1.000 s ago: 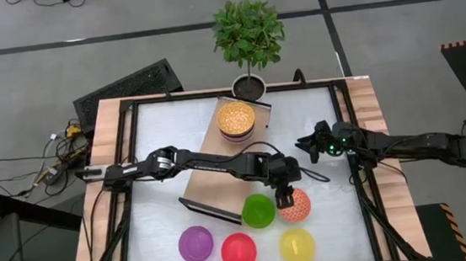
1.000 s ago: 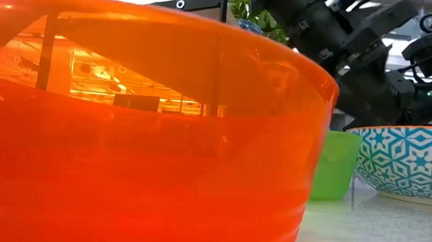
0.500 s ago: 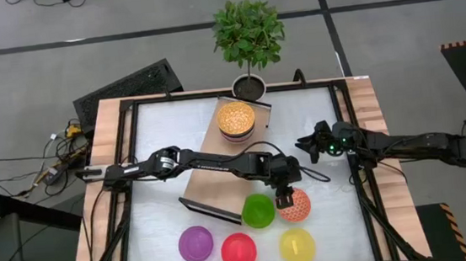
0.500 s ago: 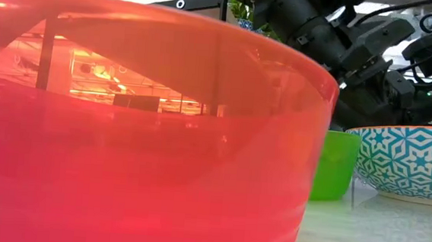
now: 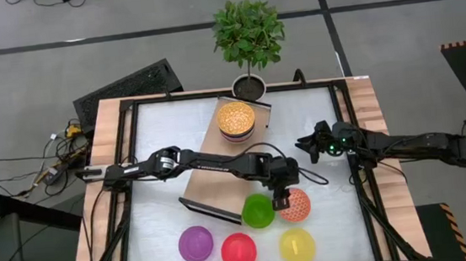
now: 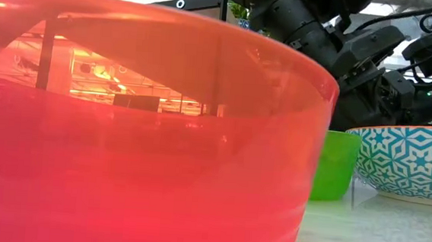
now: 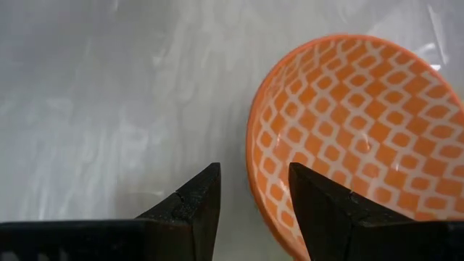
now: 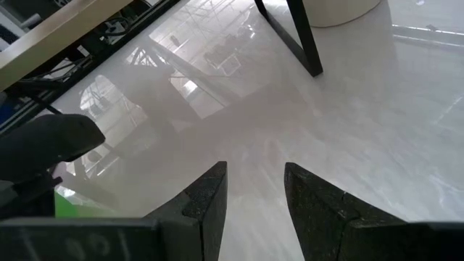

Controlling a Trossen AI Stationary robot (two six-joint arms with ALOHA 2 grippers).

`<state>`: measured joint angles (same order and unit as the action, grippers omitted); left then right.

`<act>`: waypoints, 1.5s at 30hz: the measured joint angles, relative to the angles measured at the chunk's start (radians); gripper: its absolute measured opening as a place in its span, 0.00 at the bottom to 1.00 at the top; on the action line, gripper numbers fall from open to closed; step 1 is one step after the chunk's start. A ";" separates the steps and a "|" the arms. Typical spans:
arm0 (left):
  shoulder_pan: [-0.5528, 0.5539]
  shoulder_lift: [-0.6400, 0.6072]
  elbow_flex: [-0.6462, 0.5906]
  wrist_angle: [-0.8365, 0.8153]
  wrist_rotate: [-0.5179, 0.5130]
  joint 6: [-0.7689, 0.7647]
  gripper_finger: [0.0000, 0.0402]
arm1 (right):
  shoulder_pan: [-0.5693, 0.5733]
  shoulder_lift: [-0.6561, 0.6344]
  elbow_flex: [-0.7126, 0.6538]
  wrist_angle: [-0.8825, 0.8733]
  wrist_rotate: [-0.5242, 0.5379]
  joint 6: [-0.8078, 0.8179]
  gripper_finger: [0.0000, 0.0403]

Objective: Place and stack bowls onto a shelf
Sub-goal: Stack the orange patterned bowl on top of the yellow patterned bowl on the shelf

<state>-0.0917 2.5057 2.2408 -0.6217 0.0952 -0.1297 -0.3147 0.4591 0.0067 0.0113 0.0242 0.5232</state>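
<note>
Orange-and-white lattice is covering the patterned bowl (image 5: 294, 205), which is sitting on the white tabletop (image 5: 157, 137) just beside the green bowl (image 5: 259, 210). From overhead, my left gripper (image 5: 282, 199) is hanging over the patterned bowl's rim on the green bowl's side. The purple bowl (image 5: 196, 244), red bowl (image 5: 238, 251) and yellow bowl (image 5: 296, 247) are lining the near edge. The light-wood shelf (image 5: 213, 170) is lying diagonally, carrying a golden bowl (image 5: 235, 119) at its far end, near the plant pot (image 5: 249, 87). My right gripper (image 5: 308, 147) is waiting near the table's right side.

At table height, the translucent red bowl is filling most of the frame; the green bowl and a blue-white bowl (image 6: 410, 161) are showing behind it.

From my left wrist, my fingers (image 7: 196, 210) are standing apart, unclenched, one outside the rim and one over the bowl's inside.

From my right wrist, my fingers (image 8: 206, 203) are parted over bare tabletop, holding nothing.
</note>
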 joint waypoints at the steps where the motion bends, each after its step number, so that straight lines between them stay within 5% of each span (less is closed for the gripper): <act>1: 0.000 0.000 -0.001 0.000 0.004 -0.001 0.36 | 0.000 0.000 0.000 0.000 0.000 0.000 0.41; 24: 0.000 0.000 -0.002 -0.042 0.020 -0.023 0.24 | 0.000 0.000 0.000 0.000 0.000 0.000 0.41; 31: 0.000 0.000 -0.002 -0.044 -0.014 -0.024 0.03 | 0.000 0.000 0.000 0.000 0.000 0.000 0.41; 45: 0.013 0.002 0.078 -0.009 -0.107 -0.165 0.01 | 0.000 0.000 0.000 0.000 0.001 0.001 0.41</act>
<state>-0.0789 2.5080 2.3190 -0.6305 -0.0121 -0.2944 -0.3147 0.4590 0.0065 0.0113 0.0250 0.5240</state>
